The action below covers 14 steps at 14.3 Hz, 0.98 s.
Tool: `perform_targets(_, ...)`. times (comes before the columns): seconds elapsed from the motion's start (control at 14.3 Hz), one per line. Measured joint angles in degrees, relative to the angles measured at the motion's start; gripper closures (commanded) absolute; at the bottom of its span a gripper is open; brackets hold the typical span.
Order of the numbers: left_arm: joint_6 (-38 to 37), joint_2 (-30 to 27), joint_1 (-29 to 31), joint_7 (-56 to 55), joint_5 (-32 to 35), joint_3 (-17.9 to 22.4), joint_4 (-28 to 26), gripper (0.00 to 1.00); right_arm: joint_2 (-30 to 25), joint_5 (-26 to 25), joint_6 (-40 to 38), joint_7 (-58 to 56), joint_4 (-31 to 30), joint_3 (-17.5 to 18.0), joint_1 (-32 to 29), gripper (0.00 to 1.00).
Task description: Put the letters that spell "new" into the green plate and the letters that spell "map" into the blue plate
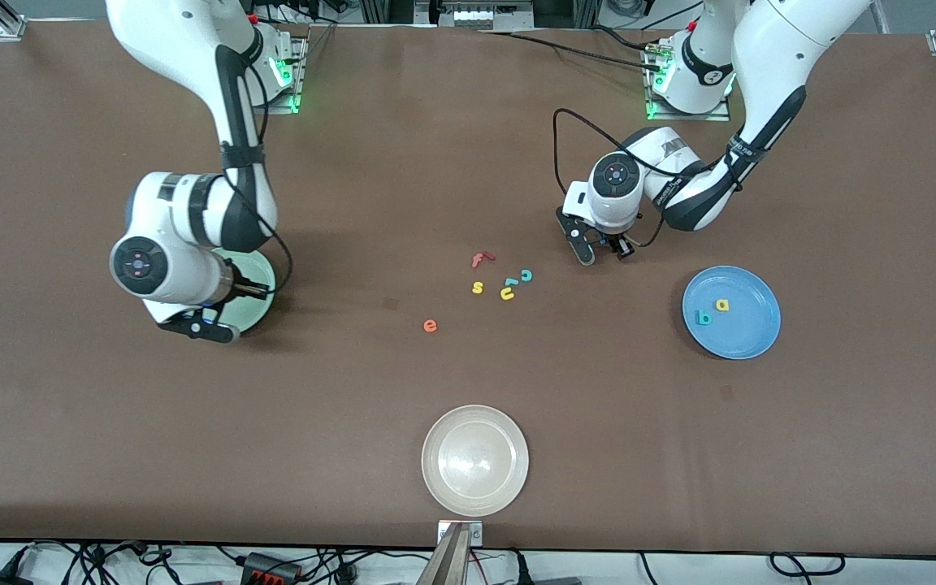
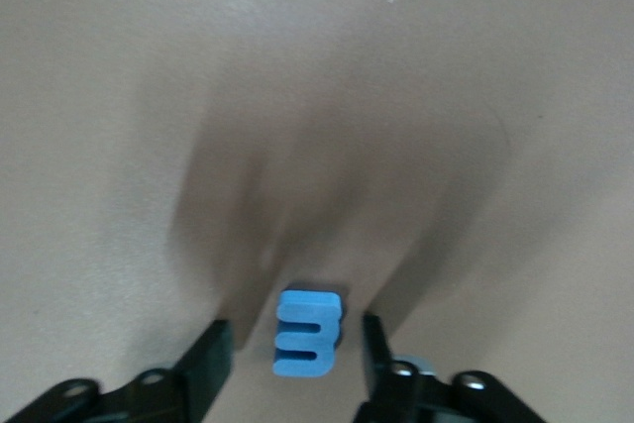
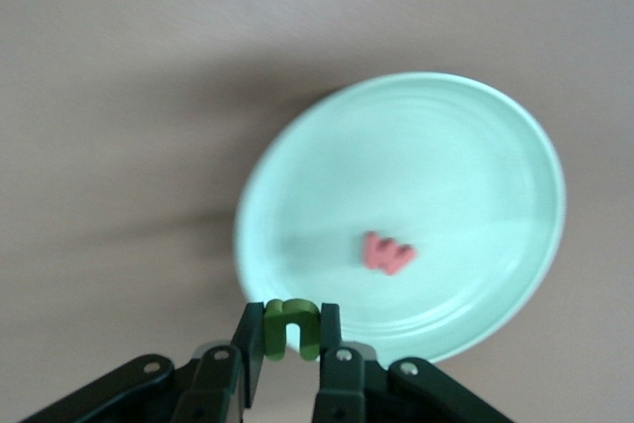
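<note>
Claws differ: the left claw [image 2: 297,364] stands spread astride the blue m [image 2: 308,333], flat on the tabletop [image 2: 317,96]; the right claw [image 3: 289,344] pinches the green n [image 3: 290,327] above the green plate [image 3: 436,156], which holds the w [image 3: 388,253]. Foam looks light and soft; grip flat sides.

Front view: round pale mint-green plate [image 1: 261,302] mostly covered by the right arm's wrist; only a crescent of rim shows. Right hand [image 3: 290,339] itself partly visible there past the wrist. Small blue foam letter m [image 2: 308,333] hidden in the front view beneath the left hand [image 1: 603,250]. Both wrist views cut the hands' bodies off at the frame edge.
</note>
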Motion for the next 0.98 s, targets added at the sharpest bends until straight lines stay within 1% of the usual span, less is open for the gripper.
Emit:
perform_targets(0.07,-0.1,-0.1,0.0,0.0,0.0,-0.1,0.1,0.92,0.0,0.0,0.1,-1.9,-1.2,-0.3,0.0,0.95)
perform_targets(0.14,-0.2,-0.2,0.0,-0.1,0.0,-0.2,0.1,0.95,0.1,0.0,0.4,-3.4,-2.3,-0.3,0.0,0.95)
perform_targets(0.28,-1.2,-0.7,0.0,-0.1,0.0,-0.4,0.3,0.96,0.2,0.0,0.9,-5.0,-3.4,-0.5,0.0,0.94)
perform_targets(0.35,-3.0,-0.8,0.1,-0.1,0.0,-0.4,1.0,0.96,0.2,0.0,1.2,-5.4,-3.6,-0.5,0.0,0.93)
perform_targets(0.42,-6.5,-1.0,0.1,-0.1,0.0,-0.4,2.7,0.96,0.4,0.0,1.4,-5.5,-3.8,-0.5,0.0,0.92)
perform_targets(0.77,-29.2,-2.2,0.2,0.3,0.0,-2.0,17.3,0.95,2.8,0.0,2.7,-5.7,-4.1,0.1,0.0,0.87)
perform_targets(0.84,-32.7,-2.4,0.4,0.4,0.0,-2.1,20.1,0.95,3.2,0.0,2.8,-5.7,-4.2,0.3,0.0,0.87)
perform_targets(0.91,-35.4,-2.5,1.4,0.5,0.0,-2.1,22.5,0.92,3.6,0.0,2.9,-5.7,-4.3,0.6,0.0,0.86)
perform_targets(0.98,-36.9,-2.6,3.0,0.6,0.0,-2.0,24.4,0.92,3.8,0.2,2.9,-5.7,-4.4,1.0,0.0,0.85)
